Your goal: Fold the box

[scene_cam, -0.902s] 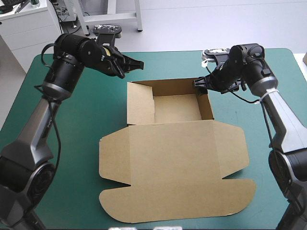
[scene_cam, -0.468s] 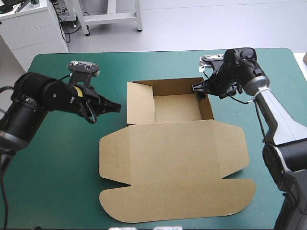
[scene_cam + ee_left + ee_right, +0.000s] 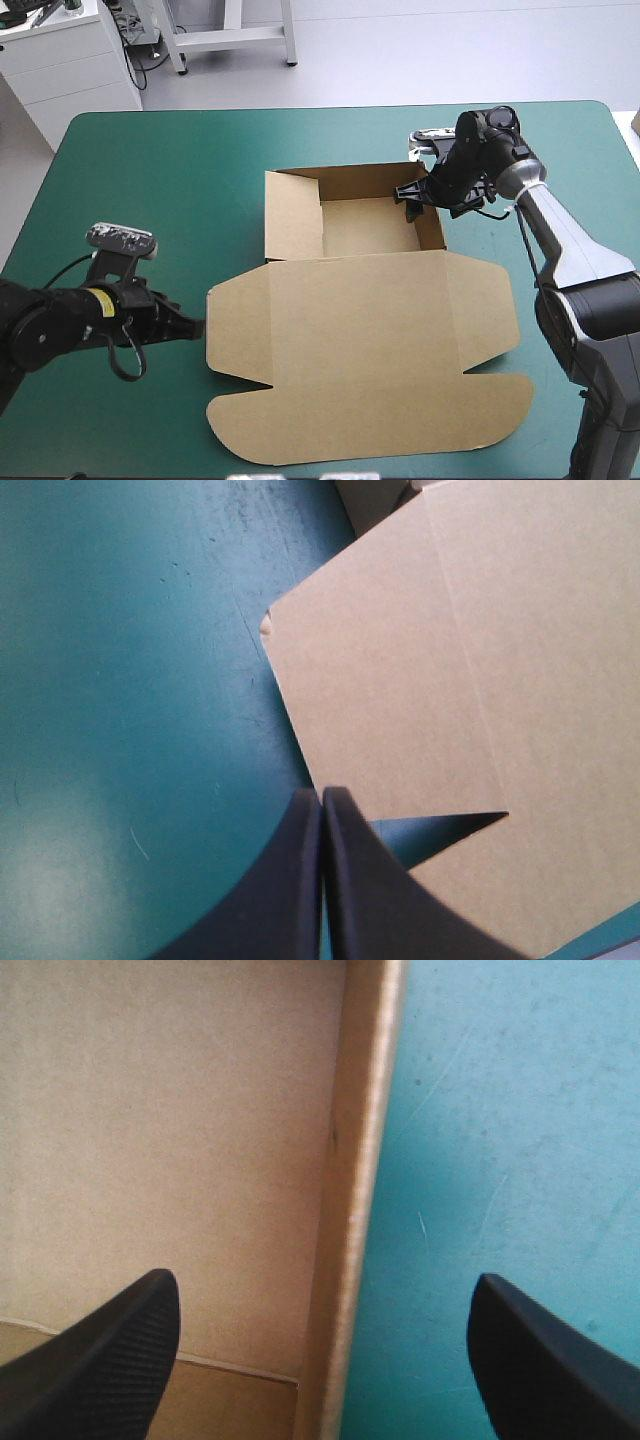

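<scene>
The brown box lies mid-table as an open tray with raised walls at the far side and its lid flat toward the front. My left gripper hovers above the cover, shut, its tip near the edge of the lid's left flap. In the left wrist view the shut left gripper hovers near the flap's edge. My right gripper hangs open over the tray's far right corner. In the right wrist view the right gripper straddles the tray's right wall, one finger inside, the other outside.
Teal-green cover shows on all sides of the box, widest to its left. The lid's rounded front flap reaches close to the table's near edge. The table's right edge is just beyond the right arm.
My left arm has swung from above the tray's far left corner down and toward the front, ending in the air beside the lid's left flap. My right gripper has come down over the tray's right wall.
</scene>
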{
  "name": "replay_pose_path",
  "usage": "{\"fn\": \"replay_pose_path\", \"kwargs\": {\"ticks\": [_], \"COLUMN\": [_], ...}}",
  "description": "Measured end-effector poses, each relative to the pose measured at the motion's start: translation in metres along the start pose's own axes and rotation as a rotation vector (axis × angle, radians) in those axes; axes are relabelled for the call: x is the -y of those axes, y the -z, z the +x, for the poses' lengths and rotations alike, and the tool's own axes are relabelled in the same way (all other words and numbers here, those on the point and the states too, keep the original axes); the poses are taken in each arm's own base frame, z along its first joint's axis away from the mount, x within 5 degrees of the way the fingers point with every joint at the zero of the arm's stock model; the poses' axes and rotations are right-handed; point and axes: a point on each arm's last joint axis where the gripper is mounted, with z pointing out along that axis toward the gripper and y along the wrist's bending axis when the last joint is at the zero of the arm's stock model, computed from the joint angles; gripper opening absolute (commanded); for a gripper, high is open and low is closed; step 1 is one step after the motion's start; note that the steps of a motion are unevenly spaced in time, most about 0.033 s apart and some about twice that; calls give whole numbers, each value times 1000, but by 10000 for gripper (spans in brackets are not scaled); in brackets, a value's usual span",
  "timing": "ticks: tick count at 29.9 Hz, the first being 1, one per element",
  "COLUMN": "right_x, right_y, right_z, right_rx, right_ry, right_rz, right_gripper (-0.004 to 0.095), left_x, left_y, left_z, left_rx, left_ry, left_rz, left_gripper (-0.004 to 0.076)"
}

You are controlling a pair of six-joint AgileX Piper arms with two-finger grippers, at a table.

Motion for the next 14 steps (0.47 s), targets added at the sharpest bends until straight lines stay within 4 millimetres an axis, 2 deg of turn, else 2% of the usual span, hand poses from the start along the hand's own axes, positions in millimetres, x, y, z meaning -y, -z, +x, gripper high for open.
{"fn": "replay_pose_path", "kwargs": {"ticks": [3,5,9,10,14], "right_x": [0,0,0,0,1], "right_y": [0,0,0,0,0], "right_z": [0,0,0,0,0], "right_rx": [-1,-1,-1,-1,3], "right_ry": [0,0,0,0,-3], "right_rz": [0,0,0,0,0], "right_gripper": [549,396,11,-17,-23], "left_x": [-4,-6,-10,-11,-13], "left_y": [3,6,10,12,22], "left_z": [18,30,48,52,64], "left_rx": [22,35,73,87,154], "left_ry": [-1,-2,-6,-7,-12], "left_rz": [3,3,6,6,14], "left_gripper": [-26,-26,-26,-26,-26]}}
